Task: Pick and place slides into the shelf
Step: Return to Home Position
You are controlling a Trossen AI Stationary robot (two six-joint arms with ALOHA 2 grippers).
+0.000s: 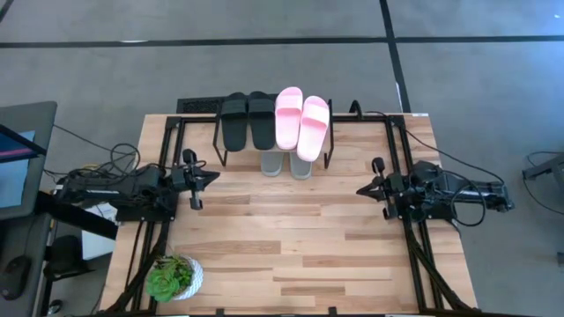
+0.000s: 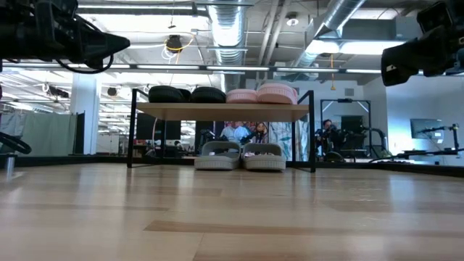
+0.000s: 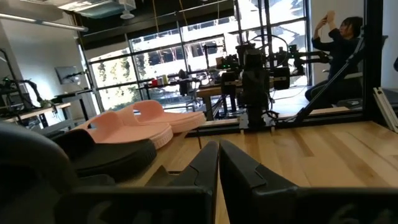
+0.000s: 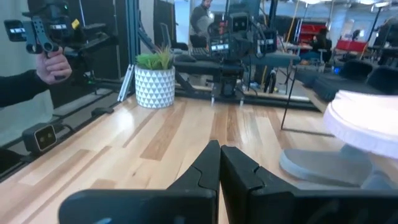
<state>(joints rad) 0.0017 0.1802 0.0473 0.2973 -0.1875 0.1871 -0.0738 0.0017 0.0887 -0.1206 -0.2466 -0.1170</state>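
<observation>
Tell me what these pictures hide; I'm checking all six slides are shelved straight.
Grey slides: high view, the shelf and pink slides cover all but their ends.
Black slides: low view, only side edges show above the shelf.
Right wrist view: the picture's edge cuts off the pink slides.

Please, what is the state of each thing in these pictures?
black slides: on the shelf top, side by side
pink slides: on the shelf top, one slanted
grey slides: under the shelf, side by side
left gripper: shut, empty
right gripper: shut, empty
potted plant: upright
</observation>
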